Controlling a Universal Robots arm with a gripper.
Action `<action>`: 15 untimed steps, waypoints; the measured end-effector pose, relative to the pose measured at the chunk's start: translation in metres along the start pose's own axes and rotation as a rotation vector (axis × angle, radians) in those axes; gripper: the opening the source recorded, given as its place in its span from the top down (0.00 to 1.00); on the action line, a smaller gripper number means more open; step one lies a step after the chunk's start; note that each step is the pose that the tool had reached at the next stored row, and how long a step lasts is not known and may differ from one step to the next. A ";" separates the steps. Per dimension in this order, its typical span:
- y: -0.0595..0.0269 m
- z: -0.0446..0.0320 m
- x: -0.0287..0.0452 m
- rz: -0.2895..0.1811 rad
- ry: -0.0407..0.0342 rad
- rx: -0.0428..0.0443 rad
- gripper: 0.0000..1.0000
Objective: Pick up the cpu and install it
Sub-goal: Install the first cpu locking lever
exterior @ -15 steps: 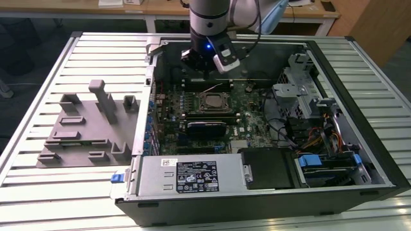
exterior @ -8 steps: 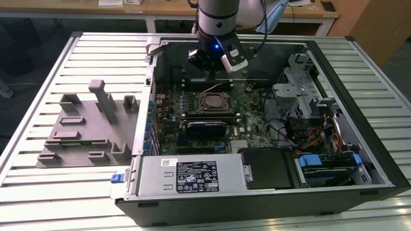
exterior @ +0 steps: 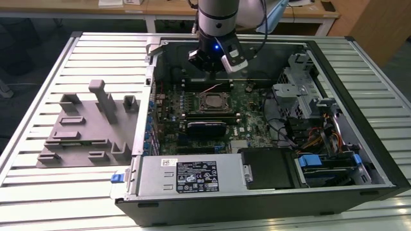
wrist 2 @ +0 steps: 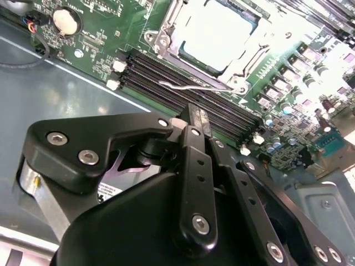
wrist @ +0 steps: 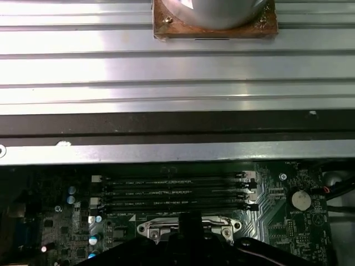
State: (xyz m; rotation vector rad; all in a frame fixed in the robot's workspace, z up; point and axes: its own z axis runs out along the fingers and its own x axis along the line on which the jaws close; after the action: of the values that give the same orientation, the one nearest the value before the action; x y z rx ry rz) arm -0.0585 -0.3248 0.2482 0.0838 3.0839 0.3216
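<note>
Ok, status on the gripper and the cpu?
Gripper over the memory slots. Cpu lies in the socket frame, apart from the gripper. Metal lever lies between them.

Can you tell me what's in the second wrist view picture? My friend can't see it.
The black gripper fills the front, hanging above a green motherboard. Past it, the pale, shiny cpu sits in its metal socket frame, next to rows of long black memory slots.
</note>
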 end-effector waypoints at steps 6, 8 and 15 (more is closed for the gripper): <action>-0.0009 0.0041 0.0002 0.008 -0.0301 -0.0010 0.89; -0.0012 0.0054 0.0002 0.009 -0.0376 -0.0013 0.89; -0.0020 0.0093 0.0004 0.022 -0.0548 0.0000 0.89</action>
State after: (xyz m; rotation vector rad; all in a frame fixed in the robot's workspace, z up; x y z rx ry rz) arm -0.0585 -0.3248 0.2387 0.1250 3.0307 0.3148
